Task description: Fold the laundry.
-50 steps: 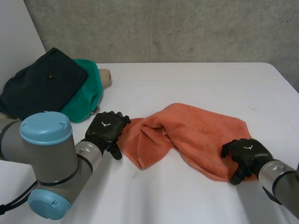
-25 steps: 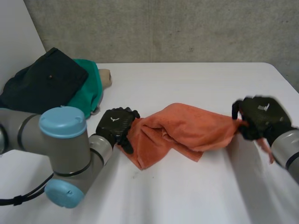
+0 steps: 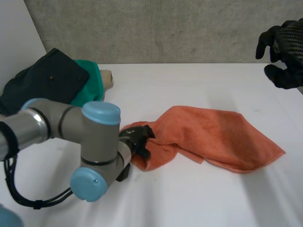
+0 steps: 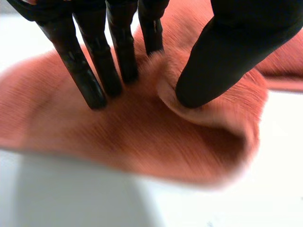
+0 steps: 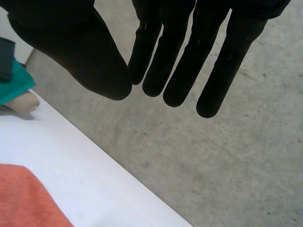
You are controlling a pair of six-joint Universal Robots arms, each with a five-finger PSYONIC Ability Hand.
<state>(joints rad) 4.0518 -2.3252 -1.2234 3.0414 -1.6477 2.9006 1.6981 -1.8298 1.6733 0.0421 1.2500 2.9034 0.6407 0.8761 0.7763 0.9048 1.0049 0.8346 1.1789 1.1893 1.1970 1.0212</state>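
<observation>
Orange towel (image 3: 213, 137) | left hand (image 3: 138, 136) pinches a fold | right hand (image 3: 285, 49) aloft, fingers bent

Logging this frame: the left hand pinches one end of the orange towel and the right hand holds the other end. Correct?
Not quite. The left hand does pinch one end of the orange towel, but the right hand holds nothing: the right wrist view shows its fingers bent and empty, well clear of the towel.

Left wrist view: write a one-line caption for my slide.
The left robot hand pinches a raised fold of the orange towel between thumb and fingers, on the white table.
</observation>
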